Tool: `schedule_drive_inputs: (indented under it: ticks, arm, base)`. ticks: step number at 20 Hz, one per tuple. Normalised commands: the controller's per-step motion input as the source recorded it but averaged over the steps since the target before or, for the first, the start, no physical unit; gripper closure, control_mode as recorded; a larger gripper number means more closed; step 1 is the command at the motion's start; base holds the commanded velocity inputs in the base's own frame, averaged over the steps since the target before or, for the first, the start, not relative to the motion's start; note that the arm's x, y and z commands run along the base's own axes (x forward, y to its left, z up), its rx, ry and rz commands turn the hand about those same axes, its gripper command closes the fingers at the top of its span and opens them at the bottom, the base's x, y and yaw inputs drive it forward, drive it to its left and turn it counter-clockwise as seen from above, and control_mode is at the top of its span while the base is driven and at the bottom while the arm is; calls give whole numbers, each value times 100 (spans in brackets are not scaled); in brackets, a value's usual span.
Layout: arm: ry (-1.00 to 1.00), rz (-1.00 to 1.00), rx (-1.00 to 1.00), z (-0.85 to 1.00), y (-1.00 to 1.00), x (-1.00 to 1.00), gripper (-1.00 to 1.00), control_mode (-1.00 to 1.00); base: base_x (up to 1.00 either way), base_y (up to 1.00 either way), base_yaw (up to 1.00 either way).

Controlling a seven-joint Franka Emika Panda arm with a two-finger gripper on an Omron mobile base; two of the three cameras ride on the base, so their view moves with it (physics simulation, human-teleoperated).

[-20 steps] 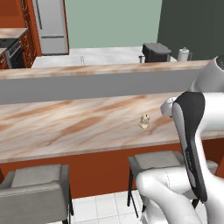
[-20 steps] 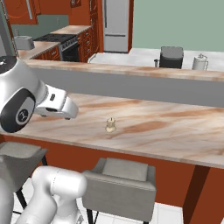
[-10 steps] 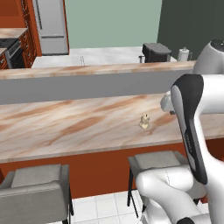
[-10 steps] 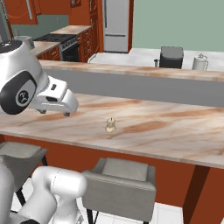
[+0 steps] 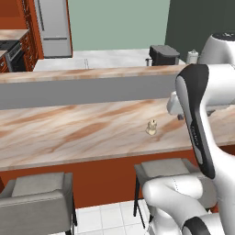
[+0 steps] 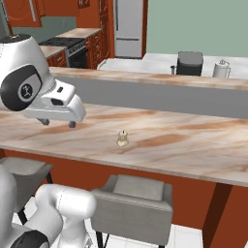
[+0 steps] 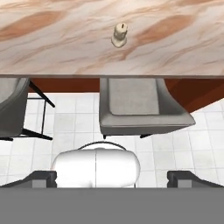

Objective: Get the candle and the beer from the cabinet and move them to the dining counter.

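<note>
The candle [image 5: 152, 127] stood upright on the dining counter [image 5: 69, 133], near the front edge and well apart from the grey back ledge [image 5: 92, 89], so this half of the task looked done. The end effector [image 6: 58, 122] hung short of the counter's front edge, on the robot's side of the candle, not touching it, and its two fingers were wide apart with nothing between them; in the hand view the dark fingertips [image 7: 41, 177] stood far from each other at the bottom, and the camera looked down on the candle [image 7: 119, 35], the counter edge and a grey stool [image 7: 140, 105] below it. The beer was not on the counter, and the cabinet could not be made out with certainty from here, so I judged that the step in hand was to leave the candle and go back for the bottle. To do this well, the arm should stay raised and back from the candle as it turns, because a low sideways sweep over the counter could knock the small candle over. The fingers should remain apart on the way. The base should drive slowly away from the stools. On the far counter stood a black toaster [image 6: 189, 63] and a white kettle [image 6: 222, 69], which were not part of the task.
</note>
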Motion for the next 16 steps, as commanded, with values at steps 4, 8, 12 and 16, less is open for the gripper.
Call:
schedule_drive_inputs:
  ticks: [4,8,12,16]
  arm:
    - [0,0,0,-2,0,-3,-100,100]
    - [0,0,0,0,0,0,-100,100]
    - [0,0,0,0,0,0,-100,100]
    - [0,0,0,0,0,0,-100,100]
  base:
    - [-18,-8,0]
    - [-55,-70,0]
    - [-76,-100,-3]
    - [-50,-100,-11]
